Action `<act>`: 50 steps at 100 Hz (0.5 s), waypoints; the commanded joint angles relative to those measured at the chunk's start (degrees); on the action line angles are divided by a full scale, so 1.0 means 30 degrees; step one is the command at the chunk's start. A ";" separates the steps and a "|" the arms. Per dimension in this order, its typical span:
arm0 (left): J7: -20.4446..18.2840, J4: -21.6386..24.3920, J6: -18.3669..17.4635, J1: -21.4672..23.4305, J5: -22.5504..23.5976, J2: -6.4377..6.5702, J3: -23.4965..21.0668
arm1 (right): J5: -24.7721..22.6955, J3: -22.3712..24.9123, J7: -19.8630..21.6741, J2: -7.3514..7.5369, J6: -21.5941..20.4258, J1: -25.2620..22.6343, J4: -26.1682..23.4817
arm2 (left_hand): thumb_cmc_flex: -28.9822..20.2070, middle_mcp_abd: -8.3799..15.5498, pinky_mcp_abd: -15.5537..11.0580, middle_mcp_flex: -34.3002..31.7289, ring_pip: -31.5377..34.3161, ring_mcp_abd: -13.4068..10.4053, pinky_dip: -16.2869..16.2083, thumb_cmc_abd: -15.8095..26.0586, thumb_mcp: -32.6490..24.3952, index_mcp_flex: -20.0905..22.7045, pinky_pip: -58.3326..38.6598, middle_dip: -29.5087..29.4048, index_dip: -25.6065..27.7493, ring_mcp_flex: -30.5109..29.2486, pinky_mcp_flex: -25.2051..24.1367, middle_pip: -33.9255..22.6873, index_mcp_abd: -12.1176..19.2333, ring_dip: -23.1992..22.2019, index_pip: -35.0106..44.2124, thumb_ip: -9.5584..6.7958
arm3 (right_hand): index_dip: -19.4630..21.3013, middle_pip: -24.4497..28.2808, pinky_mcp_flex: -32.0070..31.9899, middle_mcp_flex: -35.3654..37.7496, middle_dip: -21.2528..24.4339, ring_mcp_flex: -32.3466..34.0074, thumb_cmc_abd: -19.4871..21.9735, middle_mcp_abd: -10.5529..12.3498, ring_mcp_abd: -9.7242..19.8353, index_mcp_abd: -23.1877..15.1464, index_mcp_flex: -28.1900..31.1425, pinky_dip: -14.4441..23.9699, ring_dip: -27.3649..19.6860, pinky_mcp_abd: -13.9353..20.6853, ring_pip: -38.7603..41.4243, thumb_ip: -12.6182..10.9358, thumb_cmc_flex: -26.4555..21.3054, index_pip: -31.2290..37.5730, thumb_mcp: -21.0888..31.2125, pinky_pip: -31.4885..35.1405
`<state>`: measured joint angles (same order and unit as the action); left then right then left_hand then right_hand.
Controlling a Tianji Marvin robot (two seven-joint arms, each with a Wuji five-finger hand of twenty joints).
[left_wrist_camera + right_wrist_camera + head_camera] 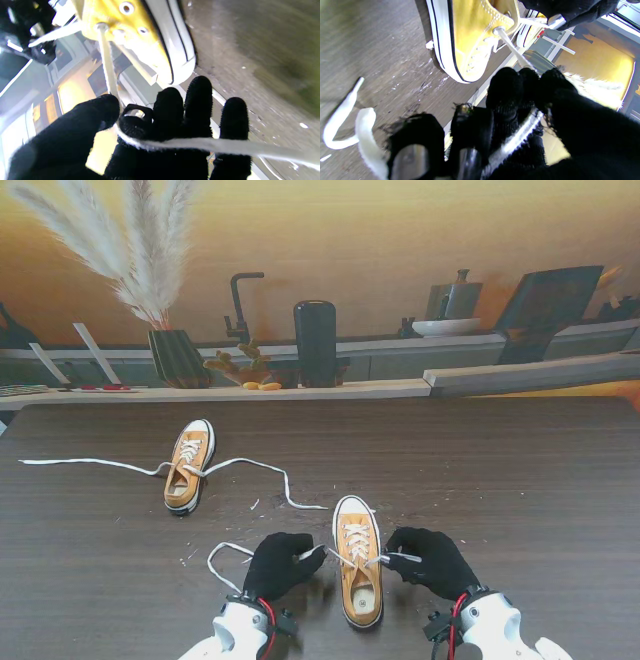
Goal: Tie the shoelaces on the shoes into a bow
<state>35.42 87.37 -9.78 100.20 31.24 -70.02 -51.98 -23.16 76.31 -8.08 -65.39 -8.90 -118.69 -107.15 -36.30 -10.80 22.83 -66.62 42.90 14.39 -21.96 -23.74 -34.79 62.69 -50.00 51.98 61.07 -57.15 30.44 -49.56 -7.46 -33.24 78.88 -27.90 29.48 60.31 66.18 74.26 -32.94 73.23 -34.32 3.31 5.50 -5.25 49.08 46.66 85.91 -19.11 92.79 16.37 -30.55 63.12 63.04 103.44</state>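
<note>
A yellow sneaker [358, 572] with white sole and white laces stands close to me, toe pointing away; it also shows as the near shoe [140, 32] and the near shoe [470, 42] in the wrist views. My left hand [279, 564], in a black glove, sits just left of it, thumb and forefinger pinched on the left lace [107, 67], whose tail loops over the table [222, 552]. My right hand [432, 560] is just right of the shoe, shut on the right lace [512, 47]. Both laces run taut from the top eyelets.
A second yellow sneaker [189, 465] lies farther off on the left, its untied laces [95, 464] spread both ways across the dark wood table [520, 480]. A shelf with a vase of pampas grass [175, 355], a black cylinder [315, 343] and kitchenware backs the table.
</note>
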 commanded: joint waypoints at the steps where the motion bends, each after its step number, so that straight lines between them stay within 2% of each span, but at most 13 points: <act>1: -0.0796 0.0438 -0.0113 0.0366 -0.0397 -0.0170 -0.0224 | -0.0015 0.0017 0.0287 0.0097 -0.0096 -0.0108 -0.0145 | 0.0720 0.0099 0.1220 -0.0945 0.0709 -0.0058 0.0388 -0.0394 -0.0668 0.0752 -0.0515 0.0465 0.0296 -0.1145 0.0683 -0.0691 -0.2171 -0.0473 0.0909 0.0321 | 0.0152 0.0003 0.0495 0.0266 -0.0440 0.0758 0.0224 -0.1896 0.3483 -0.1021 0.0545 0.0035 -0.0101 0.0376 0.0848 0.0168 -0.0103 -0.0148 -0.0251 0.3981; 17: -0.2472 0.1341 -0.1209 0.1021 -0.3354 -0.0251 -0.0803 | -0.0099 -0.0043 0.0223 0.0098 -0.0180 -0.0153 -0.0205 | 0.0167 -0.0294 0.2481 -0.1839 0.2207 0.0097 0.0953 -0.0807 -0.0672 0.0946 -0.0652 0.0782 0.0400 -0.2436 0.1731 -0.1580 -0.3235 -0.0818 0.1485 0.0868 | 0.0115 0.0155 0.0526 0.0422 -0.0500 0.0775 0.0208 -0.1812 0.3879 -0.1078 0.0582 0.0061 -0.0051 0.0602 0.1035 0.0184 -0.0040 -0.0171 -0.0225 0.4173; 25: -0.2799 0.1684 -0.1298 0.1265 -0.4021 -0.0264 -0.0983 | -0.0025 -0.0054 0.0251 0.0102 -0.0277 -0.0196 -0.0239 | 0.0111 -0.0437 0.3022 -0.2103 0.2960 0.0016 0.1053 -0.0996 -0.0740 0.0968 -0.1240 0.0922 0.0394 -0.3282 0.2630 -0.2143 -0.3548 -0.0779 0.1802 0.0946 | 0.0094 0.0263 0.0529 0.0574 -0.0538 0.0783 0.0147 -0.1812 0.4077 -0.1018 0.0618 0.0061 -0.0011 0.0677 0.1144 0.0182 -0.0039 -0.0174 -0.0186 0.4228; 27: -0.2826 0.1764 -0.1277 0.1317 -0.4099 -0.0266 -0.1030 | 0.0002 -0.0048 0.0273 0.0106 -0.0310 -0.0214 -0.0254 | 0.0106 -0.0513 0.3198 -0.2126 0.3439 -0.0004 0.1551 -0.0976 -0.0702 0.0916 -0.1752 0.0797 0.0194 -0.3523 0.2899 -0.2417 -0.3591 -0.0310 0.1972 0.1037 | 0.0082 0.0347 0.0529 0.0653 -0.0569 0.0785 0.0137 -0.1812 0.4160 -0.1040 0.0635 0.0056 0.0008 0.0696 0.1192 0.0184 -0.0037 -0.0180 -0.0174 0.4238; 30: -0.2973 0.1969 -0.1143 0.1426 -0.4200 -0.0235 -0.1134 | 0.0046 -0.0034 0.0314 0.0113 -0.0376 -0.0247 -0.0281 | 0.0103 -0.0584 0.3364 -0.2131 0.3684 0.0029 0.1655 -0.0870 -0.0625 0.0831 -0.2112 0.0799 0.0152 -0.3784 0.3321 -0.2571 -0.3597 -0.0197 0.2037 0.1103 | 0.0029 0.0563 0.0528 0.0836 -0.0641 0.0787 0.0097 -0.1812 0.4309 -0.0984 0.0662 0.0043 0.0042 0.0725 0.1289 0.0178 -0.0065 -0.0208 -0.0134 0.4251; 36: -0.4035 0.2730 -0.0432 0.1811 -0.4423 0.0034 -0.1533 | 0.0144 0.0005 0.0399 0.0127 -0.0527 -0.0331 -0.0361 | 0.0029 -0.0623 0.3682 -0.2003 0.3881 0.0191 0.1809 -0.0070 0.0519 0.0384 -0.3027 0.0729 0.0179 -0.4366 0.4049 -0.2531 -0.2856 0.0035 0.1858 0.1634 | -0.0061 0.0913 0.0527 0.1168 -0.0740 0.0804 0.0005 -0.1771 0.4484 -0.0939 0.0762 0.0022 0.0064 0.0749 0.1394 0.0187 -0.0044 -0.0236 -0.0095 0.4265; 39: -0.3966 0.2785 -0.0384 0.1886 -0.4528 0.0033 -0.1624 | 0.0162 0.0039 0.0452 0.0139 -0.0592 -0.0389 -0.0424 | 0.0007 -0.0787 0.4115 -0.2129 0.4045 0.0503 0.1827 0.0188 0.0865 0.0315 -0.3707 0.0527 0.0171 -0.4922 0.4674 -0.2335 -0.2528 0.0213 0.1682 0.1810 | -0.0117 0.1137 0.0526 0.1275 -0.0803 0.0808 -0.0017 -0.1737 0.4554 -0.0913 0.0787 0.0011 0.0059 0.0753 0.1432 0.0190 -0.0024 -0.0264 -0.0073 0.4270; 41: -0.3764 0.2762 -0.0413 0.1882 -0.4536 -0.0023 -0.1631 | 0.0153 0.0066 0.0481 0.0147 -0.0627 -0.0433 -0.0471 | -0.0084 -0.0910 0.4411 -0.2213 0.4817 0.0730 0.1862 0.0334 0.1167 0.0299 -0.4467 0.0410 0.0143 -0.5111 0.5276 -0.2288 -0.2304 0.0100 0.1449 0.2010 | -0.0155 0.1285 0.0525 0.1375 -0.0842 0.0814 -0.0047 -0.1710 0.4618 -0.0924 0.0813 0.0003 0.0057 0.0758 0.1460 0.0194 -0.0008 -0.0284 -0.0066 0.4268; 43: -0.3575 0.2788 -0.0365 0.1893 -0.4400 -0.0058 -0.1662 | 0.0125 0.0092 0.0487 0.0151 -0.0660 -0.0478 -0.0516 | -0.0126 -0.0939 0.4510 -0.2225 0.5811 0.0675 0.2386 0.0511 0.1548 0.0249 -0.5414 0.0291 0.0231 -0.5169 0.5874 -0.2283 -0.1969 0.0282 0.1193 0.2181 | -0.0215 0.1432 0.0529 0.1449 -0.0874 0.0818 -0.0102 -0.1663 0.4713 -0.0964 0.0858 -0.0013 0.0055 0.0784 0.1495 0.0193 0.0011 -0.0319 -0.0040 0.4256; 47: -0.3301 0.2927 -0.0051 0.1985 -0.3886 -0.0040 -0.1805 | 0.0058 0.0131 0.0451 0.0150 -0.0721 -0.0555 -0.0592 | -0.0105 -0.0671 0.4281 -0.2261 0.7506 0.0525 0.2892 0.0874 0.2265 0.0078 -0.7271 0.0105 0.0318 -0.5211 0.7226 -0.2171 -0.1212 0.0478 0.0810 0.2569 | -0.0324 0.1652 0.0546 0.1612 -0.0912 0.0827 -0.0205 -0.1600 0.4846 -0.0962 0.0930 -0.0014 0.0053 0.0833 0.1566 0.0194 0.0040 -0.0377 0.0005 0.4307; 50: -0.2994 0.3014 0.0218 0.2049 -0.3250 -0.0025 -0.1904 | 0.0026 0.0169 0.0447 0.0153 -0.0764 -0.0615 -0.0658 | -0.0016 -0.0518 0.3945 -0.2400 0.8800 0.0569 0.2494 0.1100 0.2611 -0.0026 -0.9367 0.0036 0.0334 -0.5222 0.8012 -0.2172 -0.0735 0.0308 0.0638 0.2765 | -0.0412 0.1782 0.0554 0.1676 -0.0931 0.0829 -0.0273 -0.1551 0.4934 -0.1008 0.0989 -0.0008 0.0050 0.0874 0.1622 0.0194 0.0050 -0.0422 0.0046 0.4367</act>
<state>24.53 96.02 -9.86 106.05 18.24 -70.25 -57.34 -22.81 76.62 -7.37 -65.22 -10.76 -119.87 -108.16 -36.41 -11.87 32.45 -71.21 62.14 17.39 -15.28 -22.46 -29.59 63.40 -68.78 53.37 61.08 -68.81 49.58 -55.53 -7.46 -33.22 80.85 -21.24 29.46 63.33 66.18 74.87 -34.85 73.58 -34.51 3.99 6.39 -5.20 50.34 46.66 85.91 -18.57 93.84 16.37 -30.56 61.77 63.04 103.44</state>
